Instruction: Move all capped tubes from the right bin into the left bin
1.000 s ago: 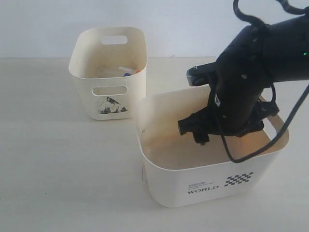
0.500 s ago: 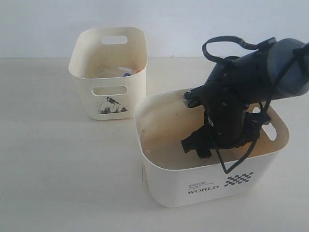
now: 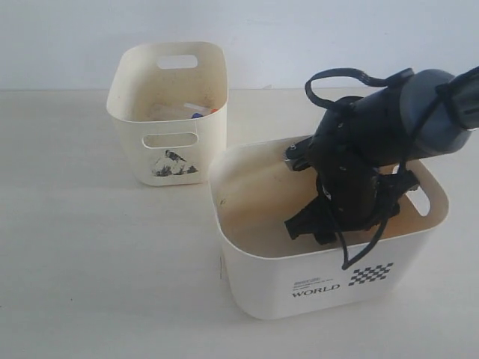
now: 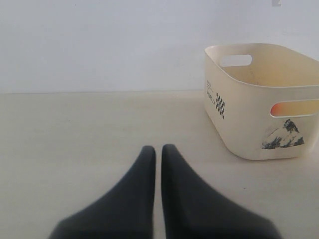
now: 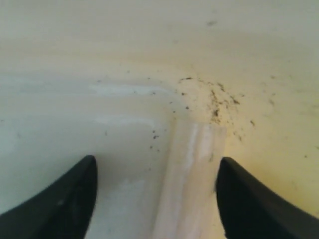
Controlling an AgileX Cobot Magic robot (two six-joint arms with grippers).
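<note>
Right arm (image 3: 352, 183) went down!
It sank deeper into the right bin (image 3: 258, 280), its bulk dropping toward the rim.

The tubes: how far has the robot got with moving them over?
Some capped tubes already lie in the left bin. Nothing is in hand: the right arm reaches down into the right bin with its jaws open over a pale long shape, maybe a tube. How many remain cannot be told; the arm hides part of that bin's floor.

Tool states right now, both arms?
Left tool: shut, holding nothing.
Right tool: open, holding nothing, down inside the wide bin.
</note>
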